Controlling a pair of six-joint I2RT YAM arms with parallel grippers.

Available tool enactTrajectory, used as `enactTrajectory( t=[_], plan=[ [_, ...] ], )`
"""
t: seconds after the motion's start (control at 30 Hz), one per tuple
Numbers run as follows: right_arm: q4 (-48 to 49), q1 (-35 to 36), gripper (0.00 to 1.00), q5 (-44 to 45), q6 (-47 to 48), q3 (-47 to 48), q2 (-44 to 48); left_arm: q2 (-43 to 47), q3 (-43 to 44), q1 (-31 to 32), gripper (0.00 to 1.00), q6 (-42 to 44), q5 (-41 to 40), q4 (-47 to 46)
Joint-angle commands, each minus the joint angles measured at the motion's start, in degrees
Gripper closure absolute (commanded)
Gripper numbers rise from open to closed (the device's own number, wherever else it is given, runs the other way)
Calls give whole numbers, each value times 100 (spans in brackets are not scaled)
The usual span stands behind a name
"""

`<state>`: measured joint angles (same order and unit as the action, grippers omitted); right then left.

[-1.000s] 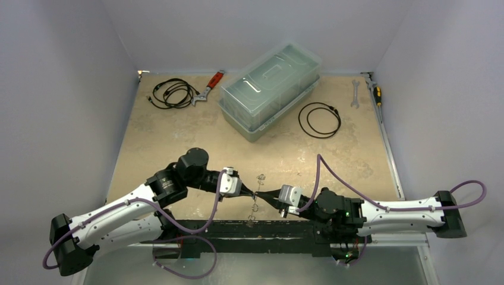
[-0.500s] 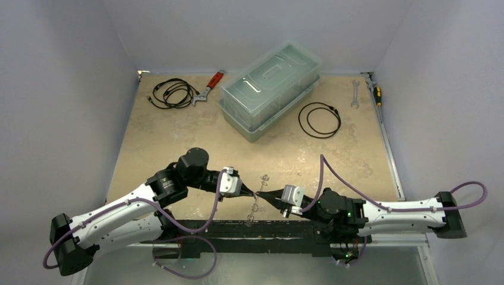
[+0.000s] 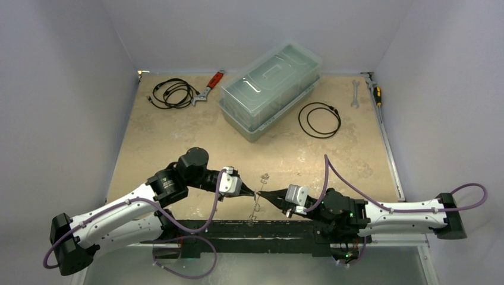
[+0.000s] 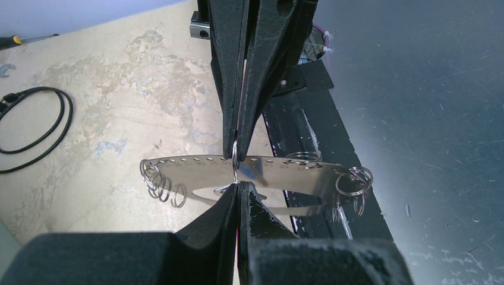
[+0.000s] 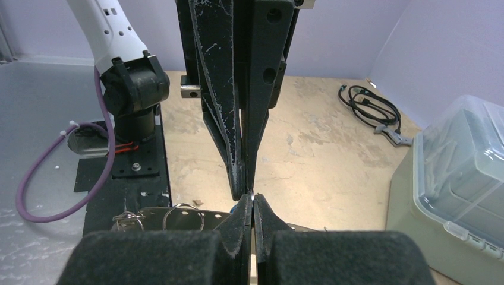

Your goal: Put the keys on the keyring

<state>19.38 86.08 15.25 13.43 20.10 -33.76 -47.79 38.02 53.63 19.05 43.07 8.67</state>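
Well, hardly a twitch since a second ago: just a small sideways slide of the right gripper [image 3: 263,193] and its wrist, outward and no closer to the box [image 3: 270,89]. Left gripper [image 3: 254,193] planted as before. Reads as a gentle tug or re-seat rather than a threading stroke, so no real progress to call on the task yet.

Both tools squeezed down narrow, tip against tip, pinching the keyring [image 4: 279,172] at its middle from opposite sides. Held well to the near side of the box, well above the table, standing on edge.

Up close, looks like a thin, shiny crescent strip with a row of tiny holes along the upper edge. Small split rings [image 4: 161,184] dangling in clusters at both ends. No keys on them.
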Motion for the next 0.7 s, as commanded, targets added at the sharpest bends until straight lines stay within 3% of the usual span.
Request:
enactTrajectory(
  t=[0.0,0.07,0.17,0.27,0.67],
  plan=[
    [409,-9,100,-121,-77,82,51,-45,5,-45,100,-50,118,-102],
    [417,-5,100,-147,-77,73,66,-48,21,-45,98,-65,118,-98],
    [425,-5,100,-201,-86,69,86,68,27,-45,67,-31,67,-93],
    [454,-5,100,-281,-104,56,146,239,-30,-53,55,-28,-11,-160],
    [1132,-4,100,-426,-91,-19,444,407,-60,-131,59,-208,280,-493]
  ],
)
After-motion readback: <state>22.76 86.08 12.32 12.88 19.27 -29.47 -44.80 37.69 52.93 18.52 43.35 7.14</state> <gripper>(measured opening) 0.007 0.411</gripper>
